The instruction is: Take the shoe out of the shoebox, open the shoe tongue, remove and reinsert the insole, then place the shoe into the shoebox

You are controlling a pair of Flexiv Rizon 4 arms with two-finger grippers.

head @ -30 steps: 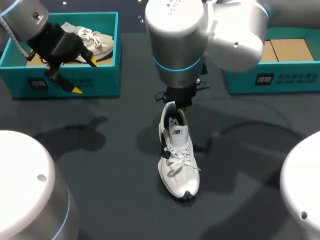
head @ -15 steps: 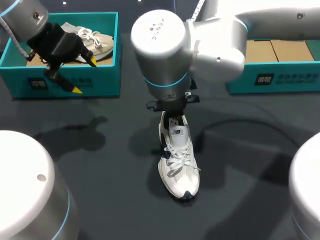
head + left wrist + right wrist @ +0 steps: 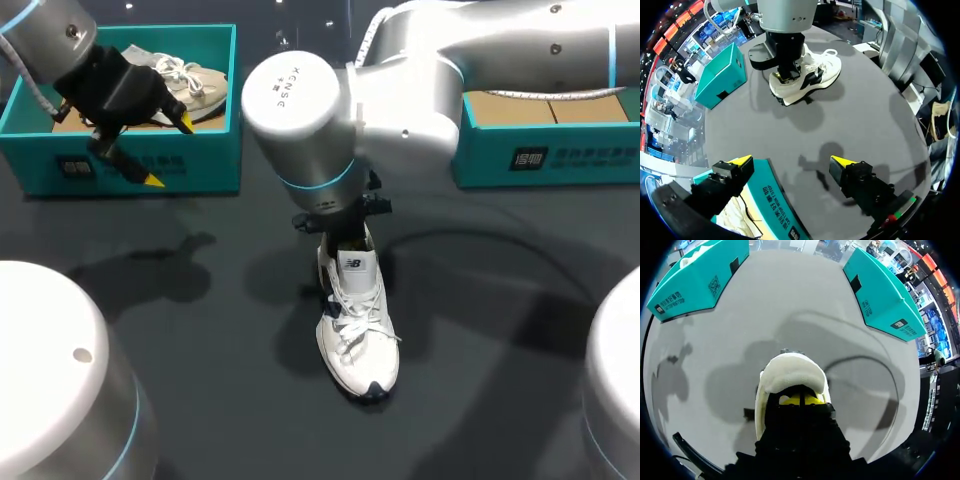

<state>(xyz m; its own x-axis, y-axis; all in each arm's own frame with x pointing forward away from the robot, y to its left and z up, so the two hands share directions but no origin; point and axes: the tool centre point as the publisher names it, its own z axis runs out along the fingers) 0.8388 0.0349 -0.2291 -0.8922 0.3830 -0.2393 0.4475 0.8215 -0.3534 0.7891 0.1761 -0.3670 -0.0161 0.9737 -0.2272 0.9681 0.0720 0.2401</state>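
Note:
A white lace-up shoe (image 3: 358, 330) stands on the dark table, toe toward the front edge; the left wrist view shows this shoe (image 3: 812, 70) from the side. My right gripper (image 3: 800, 400) is shut, its yellow tips pressed together down inside the shoe's opening, just in front of the white heel collar (image 3: 790, 372). Whether the tips pinch anything is hidden. My left gripper (image 3: 168, 152) hangs open and empty over the front wall of the left teal shoebox (image 3: 140, 165), far from the shoe. Its fingers (image 3: 742, 161) stand wide apart.
A second, beige shoe (image 3: 190, 80) lies in the left shoebox. Another teal shoebox (image 3: 540, 155) with a brown cardboard floor stands at the back right. My right arm's big joint (image 3: 300, 110) hangs over the table's middle, above the shoe's heel.
The right arm's upper joints have swung leftward while its gripper stayed at the shoe's heel and sank a little into it. The shoe and left arm have not moved.

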